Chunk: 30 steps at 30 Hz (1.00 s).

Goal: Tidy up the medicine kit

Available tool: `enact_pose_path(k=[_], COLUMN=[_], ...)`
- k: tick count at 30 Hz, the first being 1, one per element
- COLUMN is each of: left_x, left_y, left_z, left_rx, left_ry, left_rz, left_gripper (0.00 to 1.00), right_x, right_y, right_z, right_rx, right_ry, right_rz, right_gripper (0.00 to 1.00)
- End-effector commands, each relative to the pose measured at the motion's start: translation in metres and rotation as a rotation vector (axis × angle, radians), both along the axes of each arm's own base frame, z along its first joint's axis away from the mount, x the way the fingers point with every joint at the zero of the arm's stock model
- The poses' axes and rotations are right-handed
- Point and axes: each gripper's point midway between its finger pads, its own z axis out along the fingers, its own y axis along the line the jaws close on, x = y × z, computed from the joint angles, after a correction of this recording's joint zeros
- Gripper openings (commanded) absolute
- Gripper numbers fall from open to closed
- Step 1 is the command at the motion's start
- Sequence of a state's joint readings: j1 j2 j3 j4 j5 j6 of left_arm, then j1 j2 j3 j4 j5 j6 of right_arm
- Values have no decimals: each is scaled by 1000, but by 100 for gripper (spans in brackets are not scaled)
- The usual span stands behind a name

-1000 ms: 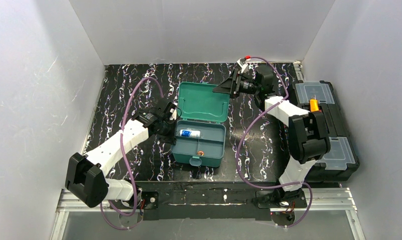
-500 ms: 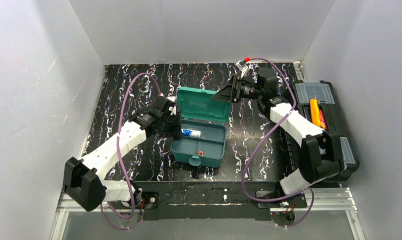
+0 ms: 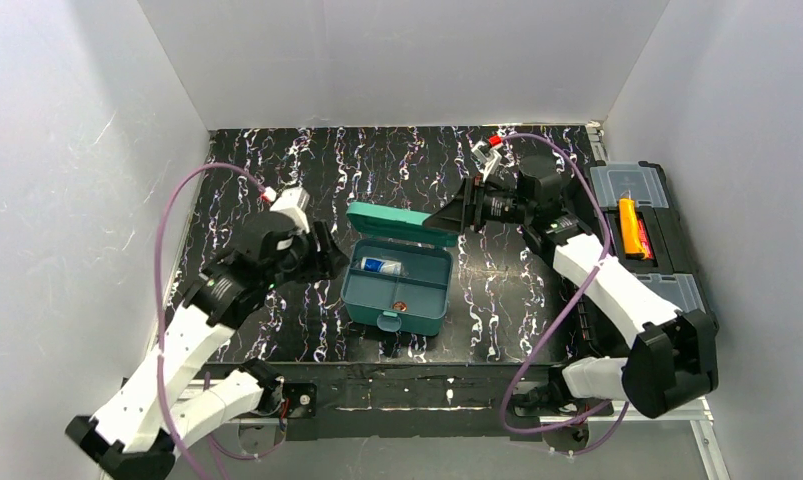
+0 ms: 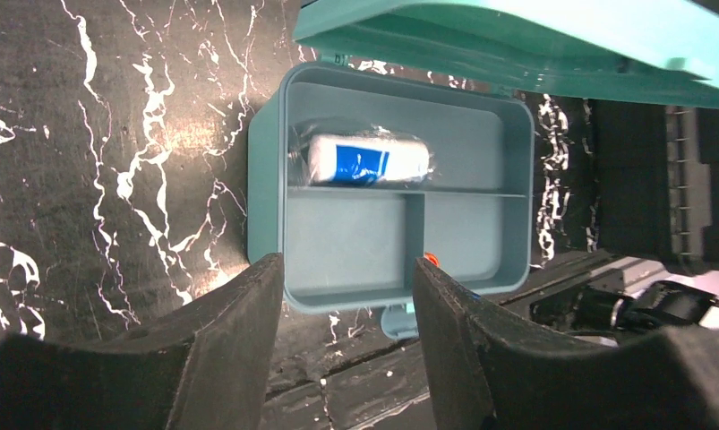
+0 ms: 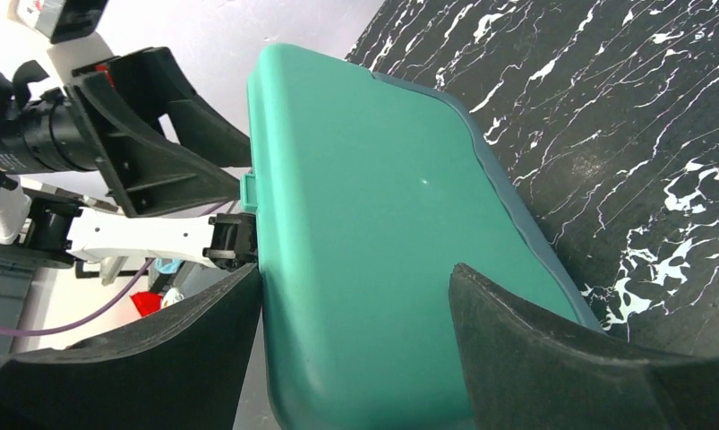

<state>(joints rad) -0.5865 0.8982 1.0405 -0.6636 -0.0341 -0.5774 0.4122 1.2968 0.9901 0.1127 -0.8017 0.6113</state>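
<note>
The kit is set at the middle of the table, its latch towards the arms. Its lid is raised only partway and slants over the back of the tray. A white-and-blue roll is laid in the long rear compartment, and a small orange piece is seen in the front right one.

The left gripper is held just left of the kit, fingers spread, nothing between them. The right gripper is placed at the lid's right end, jaws wide; whether the lid is touched cannot be told. A toolbox is parked at the right edge.
</note>
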Motion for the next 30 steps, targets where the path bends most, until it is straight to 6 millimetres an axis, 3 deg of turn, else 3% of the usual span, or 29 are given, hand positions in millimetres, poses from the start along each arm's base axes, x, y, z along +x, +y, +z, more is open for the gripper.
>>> enact_pose_path(k=[1, 6, 11, 14, 16, 26, 30], left_x=[-30, -50, -42, -17, 2, 70, 92], left_y=[20, 31, 26, 8, -3, -46, -67], left_z=[-9, -6, 6, 5, 17, 42, 32], left_rx=[-4, 7, 5, 32, 57, 112, 110], left_ry=[41, 60, 35, 43, 11, -50, -18], left_rz=[35, 24, 8, -24, -50, -145, -213], left_gripper=[54, 58, 61, 64, 70, 86, 89], right_x=[-16, -46, -81, -104, -115, -149, -160], right_y=[-2, -4, -28, -54, -66, -78, -75], right_z=[-7, -13, -11, -30, -48, -116, -133], right_rx=[-23, -51, -103, -170, -229, -338, -347], right_ry=[-17, -18, -40, 21, 76, 229, 268], right_rz=[-6, 5, -38, -121, -151, -119, -115], right_gripper=[82, 82, 83, 83, 83, 76, 73])
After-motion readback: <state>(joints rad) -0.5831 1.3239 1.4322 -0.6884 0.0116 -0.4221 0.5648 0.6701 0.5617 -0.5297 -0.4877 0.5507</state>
